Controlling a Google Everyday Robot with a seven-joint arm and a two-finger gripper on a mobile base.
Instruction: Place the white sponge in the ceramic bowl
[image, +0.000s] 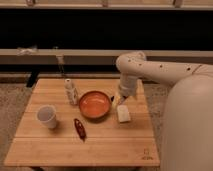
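While the white sponge (123, 114) lies on the wooden table (100, 145) just right of the ceramic bowl (95, 105), the gripper (119, 99) hangs close over its far end; whether it is parted or closed cannot be told. A white cup (47, 116) and a small patterned bottle (71, 91) stand left of the bowl. A small mark (146, 153) near the table's front right corner is unreadable.

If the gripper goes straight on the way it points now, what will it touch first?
Probably the white sponge, lying on the table just below the downward-pointing gripper, beside the bowl; depth is unclear.
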